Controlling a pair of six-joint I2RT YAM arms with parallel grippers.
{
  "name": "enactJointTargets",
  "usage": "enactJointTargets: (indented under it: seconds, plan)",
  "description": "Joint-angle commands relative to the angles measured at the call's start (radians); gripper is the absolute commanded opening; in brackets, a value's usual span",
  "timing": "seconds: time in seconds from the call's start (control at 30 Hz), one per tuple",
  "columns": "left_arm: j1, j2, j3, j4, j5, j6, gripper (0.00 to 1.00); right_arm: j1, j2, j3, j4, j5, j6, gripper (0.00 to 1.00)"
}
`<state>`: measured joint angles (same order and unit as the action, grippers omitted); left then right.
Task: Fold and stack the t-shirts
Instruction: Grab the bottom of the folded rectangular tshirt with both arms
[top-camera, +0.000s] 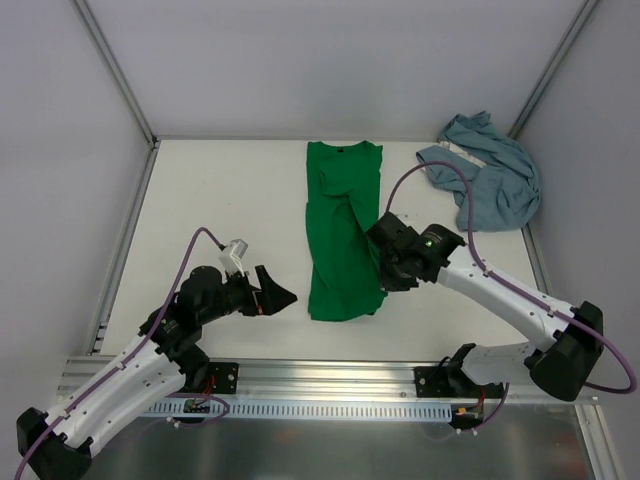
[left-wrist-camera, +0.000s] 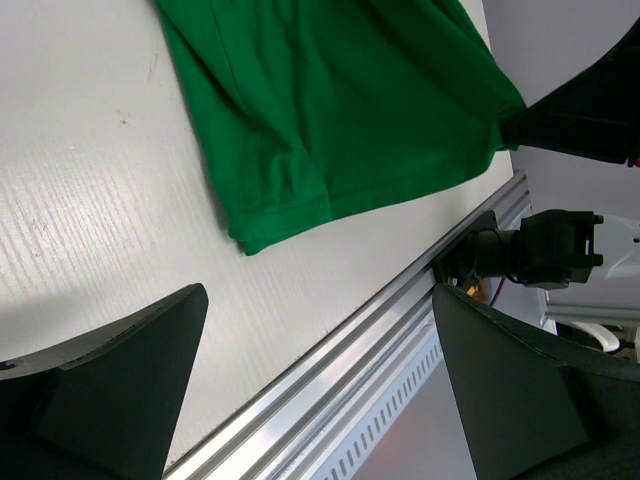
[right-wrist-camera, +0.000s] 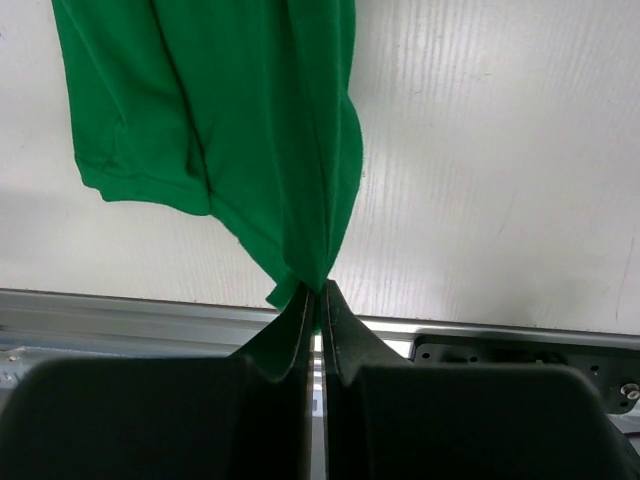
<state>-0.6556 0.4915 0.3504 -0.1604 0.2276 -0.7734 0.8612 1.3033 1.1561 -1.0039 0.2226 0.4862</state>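
Folding is only partly done, I think. The bright green cloth t-shirt (top-camera: 343, 230) lies in the middle of the white table (top-camera: 220, 200) as a long thin strip. Its sides look tucked in, but it is not yet folded short. The dusty blue-grey cloth t-shirt (top-camera: 492, 178) sits in a crumpled heap at the far right corner, well apart from the green one, and nobody seems to have started on it. Nothing is stacked yet.

The right gripper (right-wrist-camera: 322, 292) is pinched tight on the green shirt's right edge, near the bottom hem. The left gripper (top-camera: 275, 297) is spread wide and holds nothing. It hovers near the strip's near left corner without touching it.

The green shirt looks soft and floppy, with long creases running down it. Its neck end points away from the arms. The cloth pulls into a point where it is pinched, and the bottom hem is a bit uneven.
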Motion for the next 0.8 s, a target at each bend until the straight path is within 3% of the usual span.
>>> enactJointTargets:
  seconds: [0.0,0.23,0.33,0.6,0.67,0.77]
  plan:
    - [-0.006,0.007,0.002,0.036,0.024,-0.010,0.99,-0.025,-0.059,0.020,-0.080,0.057,0.003,0.00]
    - [-0.006,0.022,-0.016,0.061,0.033,-0.021,0.99,-0.065,-0.053,0.111,-0.125,0.063,-0.047,0.00]
    - [-0.006,0.048,-0.060,0.143,0.053,-0.049,0.99,-0.071,-0.036,0.120,-0.121,0.055,-0.054,0.01]
    - [-0.006,0.390,-0.188,0.488,0.163,-0.150,0.99,-0.071,-0.032,0.079,-0.078,0.027,-0.044,0.00]
    - [-0.007,0.490,-0.206,0.641,0.183,-0.174,0.99,-0.073,-0.030,0.077,-0.076,0.027,-0.043,0.00]
    - [-0.009,0.611,-0.203,0.723,0.199,-0.187,0.99,-0.077,-0.029,0.076,-0.070,0.024,-0.044,0.01]
